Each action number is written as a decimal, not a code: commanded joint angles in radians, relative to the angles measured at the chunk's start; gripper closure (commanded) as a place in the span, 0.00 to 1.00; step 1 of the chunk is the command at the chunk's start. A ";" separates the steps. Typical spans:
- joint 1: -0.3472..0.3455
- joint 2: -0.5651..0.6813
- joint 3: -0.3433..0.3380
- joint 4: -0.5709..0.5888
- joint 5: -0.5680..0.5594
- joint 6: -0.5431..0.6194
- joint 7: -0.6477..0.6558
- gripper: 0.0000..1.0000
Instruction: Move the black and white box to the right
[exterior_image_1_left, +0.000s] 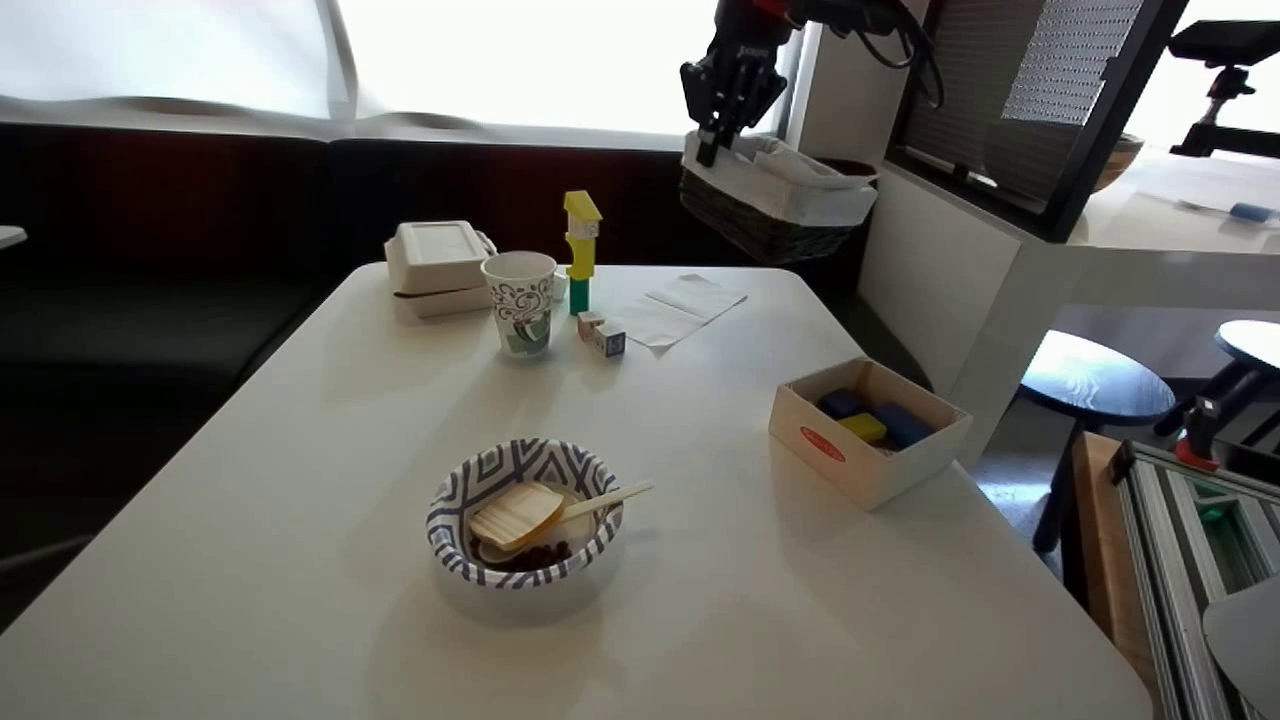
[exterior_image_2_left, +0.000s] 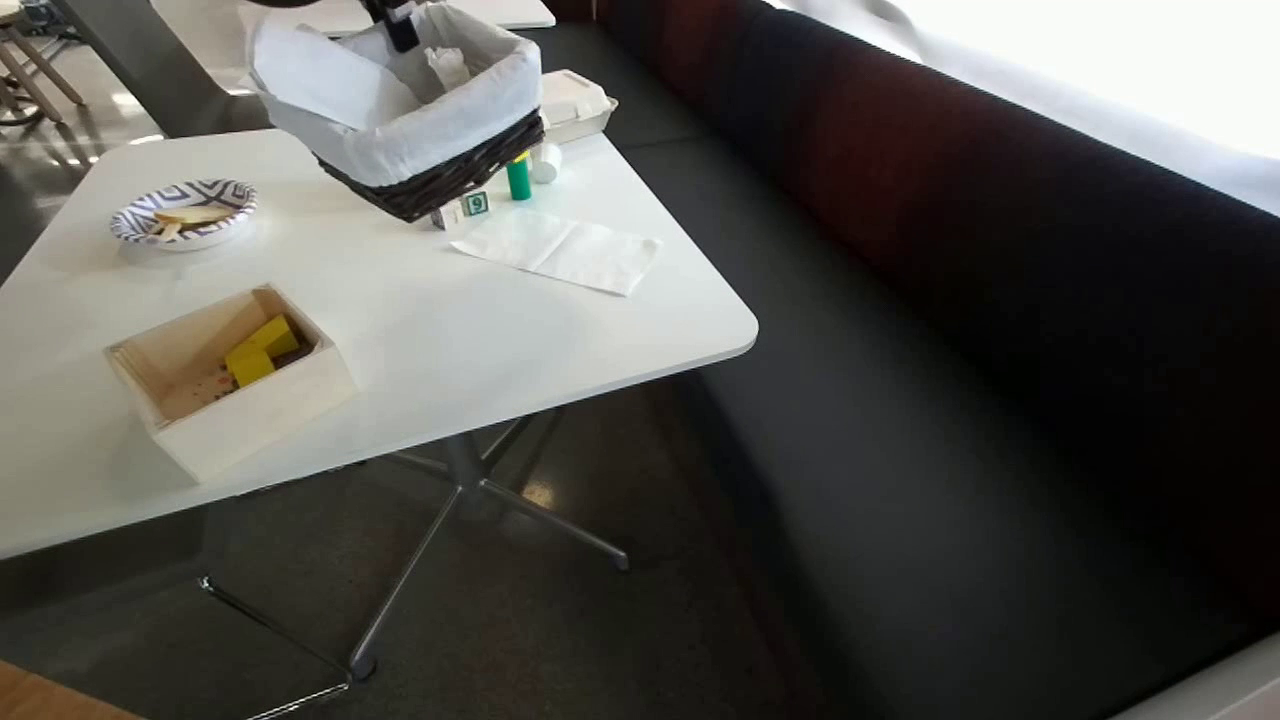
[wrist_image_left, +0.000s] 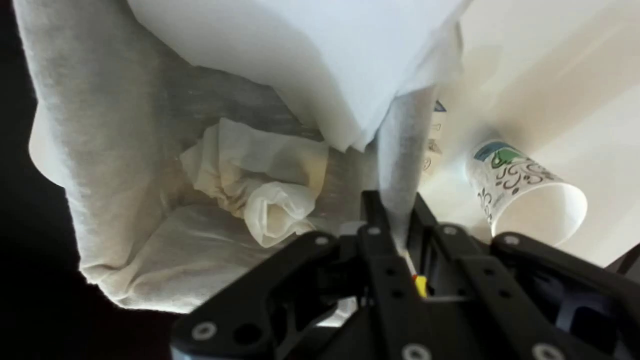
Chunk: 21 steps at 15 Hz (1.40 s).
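At lower middle of the wrist view, a black gripper (wrist_image_left: 396, 200) with fingers drawn nearly together, parted only by a fold of white cloth liner (wrist_image_left: 402, 160). Clamped through that cloth on the rim of a dark wicker basket (exterior_image_1_left: 755, 222), black outside and white within. Held up off the white table (exterior_image_1_left: 700, 620) and tilted, at upper right of the frame in an exterior view. In an exterior view, the same basket (exterior_image_2_left: 430, 170) at upper left of the frame, with a dark fingertip reaching down inside the rim.

Within the basket, in the wrist view, a crumpled white paper (wrist_image_left: 265, 190) left of centre and a smooth white sheet (wrist_image_left: 300, 40), paper or cloth, along the top. Farther out, at right, a scroll-patterned paper cup (wrist_image_left: 525, 185), upright on the table.

Left of the basket in an exterior view, a yellow-and-green block stack (exterior_image_1_left: 581, 250), two letter blocks (exterior_image_1_left: 609, 341) just beside, and a creased white napkin (exterior_image_1_left: 690, 305) lying flat. At upper left of centre, a closed clamshell container (exterior_image_1_left: 440, 262). At lower middle, a patterned bowl (exterior_image_1_left: 540, 460) with a wooden stick (exterior_image_1_left: 615, 497) across the rim. At right, a light wooden box (exterior_image_1_left: 850, 468) containing blue and yellow blocks (exterior_image_1_left: 903, 425).
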<state>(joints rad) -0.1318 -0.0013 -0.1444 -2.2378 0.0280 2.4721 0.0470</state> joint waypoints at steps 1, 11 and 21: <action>-0.028 0.047 -0.023 0.068 0.067 0.009 0.050 0.96; -0.099 0.253 -0.093 0.232 0.094 0.052 0.202 0.96; -0.119 0.356 -0.114 0.321 0.082 0.038 0.235 0.85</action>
<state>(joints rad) -0.2527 0.3536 -0.2553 -1.9190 0.1076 2.5129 0.2842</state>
